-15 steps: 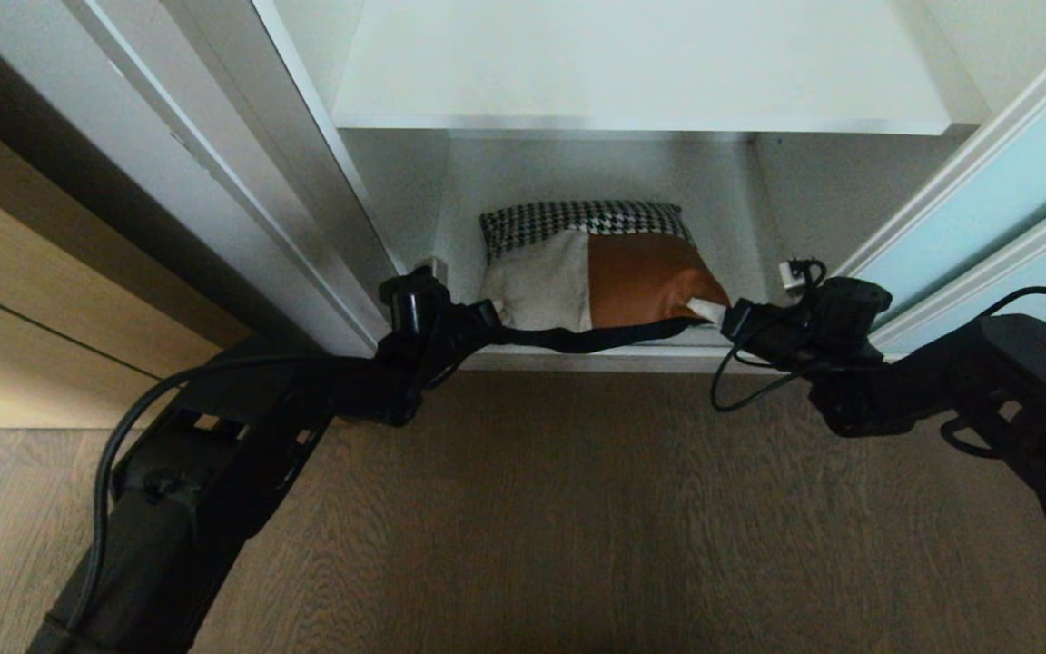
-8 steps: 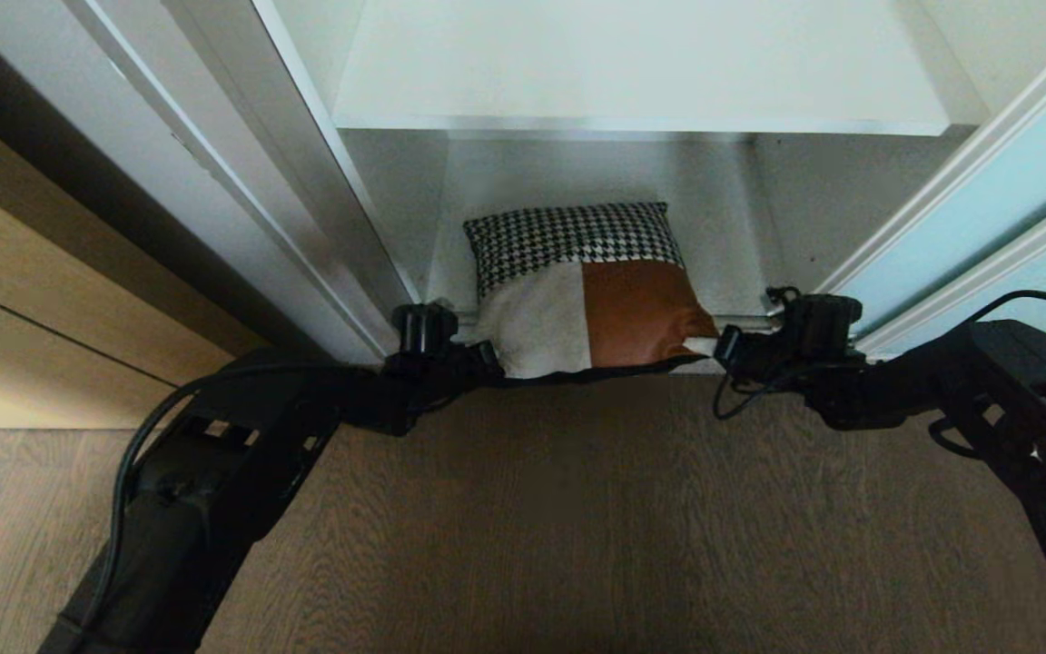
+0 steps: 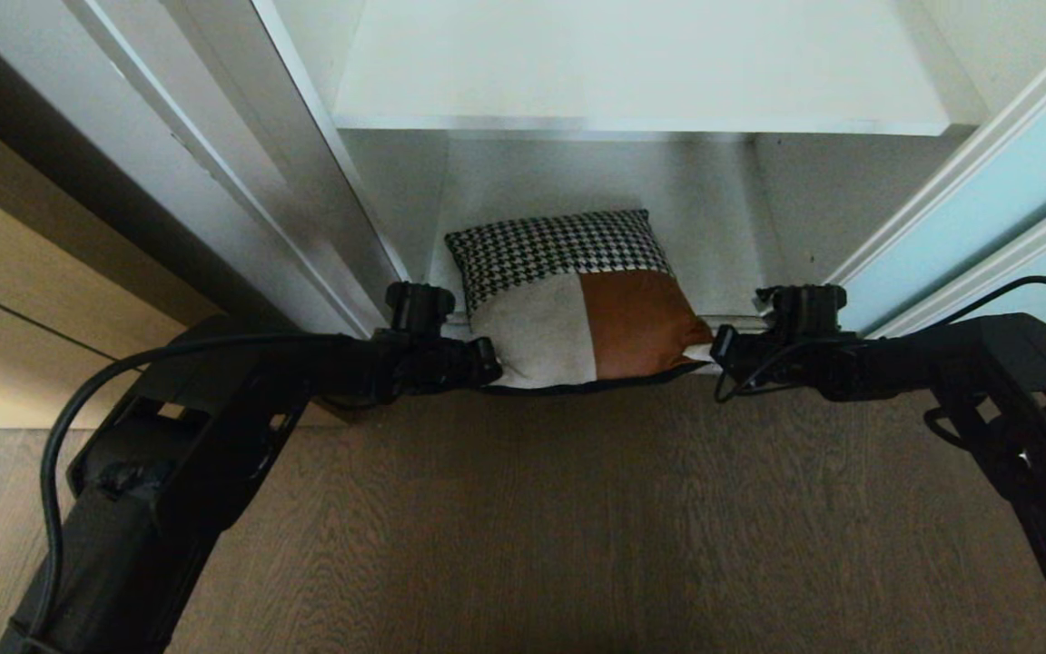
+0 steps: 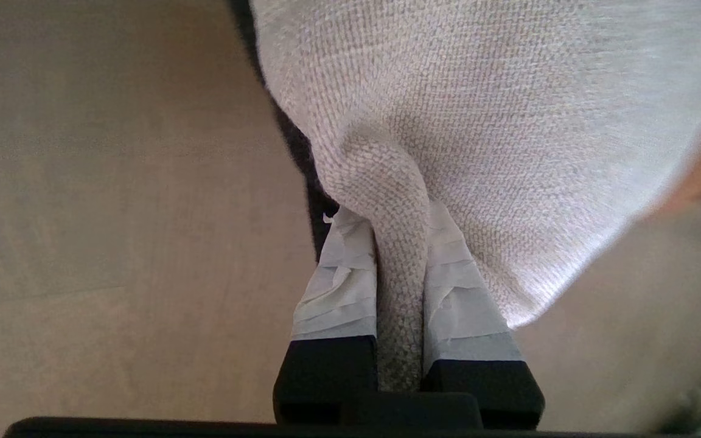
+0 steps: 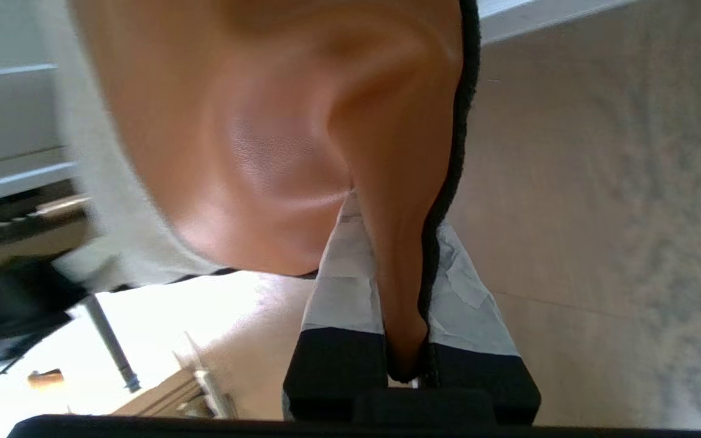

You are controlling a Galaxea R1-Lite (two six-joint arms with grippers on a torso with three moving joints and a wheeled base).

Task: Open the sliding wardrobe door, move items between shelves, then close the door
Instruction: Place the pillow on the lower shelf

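Observation:
The patchwork cushion (image 3: 577, 300) hangs between my two grippers at the front of the lower white shelf (image 3: 732, 245), its houndstooth strip on the far side. My left gripper (image 3: 489, 361) is shut on the cream corner. In the left wrist view the taped fingers (image 4: 338, 286) of the left gripper (image 4: 387, 213) pinch a fold of the cushion's cream weave (image 4: 509, 121). My right gripper (image 3: 712, 350) is shut on the rust-brown leather corner (image 5: 253, 121); the right gripper (image 5: 393, 213) squeezes its black piping. The upper shelf (image 3: 641, 73) is bare. The pale-blue sliding wardrobe door (image 3: 986, 209) stands slid to the right.
The silver wardrobe frame (image 3: 241, 182) runs diagonally on the left, with a tan wood panel (image 3: 24, 300) beyond it. Dark wood floor (image 3: 532, 527) fills the foreground between my two arms.
Both grippers have drawn back toward me with the cushion. Its near edge has come out over the floor and its face has tipped up, showing more of the houndstooth strip.

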